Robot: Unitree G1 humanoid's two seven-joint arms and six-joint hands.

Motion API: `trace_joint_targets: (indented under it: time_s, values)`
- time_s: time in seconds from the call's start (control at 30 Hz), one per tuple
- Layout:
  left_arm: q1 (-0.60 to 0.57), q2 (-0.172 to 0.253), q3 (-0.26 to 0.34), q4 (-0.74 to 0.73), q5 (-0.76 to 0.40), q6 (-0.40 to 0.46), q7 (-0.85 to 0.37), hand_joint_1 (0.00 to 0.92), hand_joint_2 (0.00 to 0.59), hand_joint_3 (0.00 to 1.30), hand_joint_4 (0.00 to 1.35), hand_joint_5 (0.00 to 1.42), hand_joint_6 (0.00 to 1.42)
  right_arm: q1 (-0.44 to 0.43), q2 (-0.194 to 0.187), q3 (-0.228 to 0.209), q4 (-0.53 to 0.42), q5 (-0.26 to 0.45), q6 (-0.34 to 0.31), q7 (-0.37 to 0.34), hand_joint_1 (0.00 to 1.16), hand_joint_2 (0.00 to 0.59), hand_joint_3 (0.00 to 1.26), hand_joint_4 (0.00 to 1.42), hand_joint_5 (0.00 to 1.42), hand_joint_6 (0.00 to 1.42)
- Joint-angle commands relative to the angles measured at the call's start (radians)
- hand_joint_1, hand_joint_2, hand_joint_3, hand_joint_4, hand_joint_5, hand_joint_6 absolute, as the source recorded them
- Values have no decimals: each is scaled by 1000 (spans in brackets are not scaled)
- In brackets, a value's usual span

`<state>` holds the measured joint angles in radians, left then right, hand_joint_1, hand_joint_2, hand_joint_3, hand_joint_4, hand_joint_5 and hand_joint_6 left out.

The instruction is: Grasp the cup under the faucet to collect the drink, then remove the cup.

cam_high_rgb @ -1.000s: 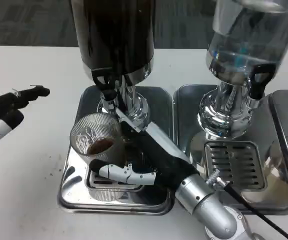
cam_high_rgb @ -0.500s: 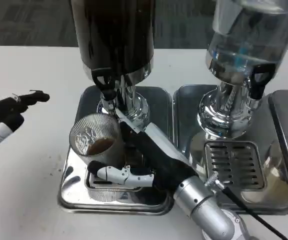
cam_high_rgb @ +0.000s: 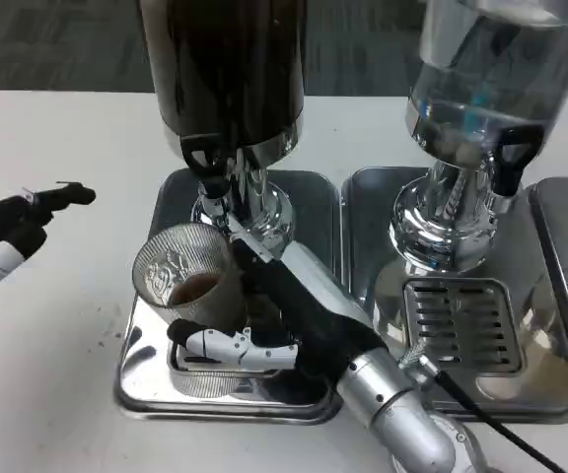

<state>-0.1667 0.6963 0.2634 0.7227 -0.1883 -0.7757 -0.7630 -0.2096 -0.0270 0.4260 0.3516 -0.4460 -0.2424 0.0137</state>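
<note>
A clear ribbed cup (cam_high_rgb: 187,279) with a little brown drink in its bottom stands over the drip tray (cam_high_rgb: 166,379) of the dark drink dispenser (cam_high_rgb: 227,74). The cup sits slightly left of and below the black faucet lever (cam_high_rgb: 208,163). My right hand (cam_high_rgb: 264,320) grips the cup from its right side, with fingers (cam_high_rgb: 230,347) wrapped across the front of it. My left hand (cam_high_rgb: 13,232) hovers over the table at the far left, holding nothing, its fingers apart and well away from the cup.
A second dispenser with clear liquid (cam_high_rgb: 486,69) stands to the right on its own steel tray (cam_high_rgb: 461,325) with a slotted grate. A black cable (cam_high_rgb: 501,434) runs along my right forearm. White tabletop lies open at the left and front.
My right hand has shifted the cup slightly to the left and toward me, away from the faucet. The left hand has barely moved.
</note>
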Motion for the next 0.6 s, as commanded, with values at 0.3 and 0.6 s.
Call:
trace_joint_targets:
  time_s: [0.3,0.6]
  values:
    - [6,26,3,-7,2,11,3,0,196,269,120,98,109,16,5,23,-18,-39,14,-46,563,182,0,0,152,355]
    - [3,27,4,-2,1,11,5,0,202,269,128,98,109,38,0,27,-46,-80,13,-97,564,183,0,0,190,380]
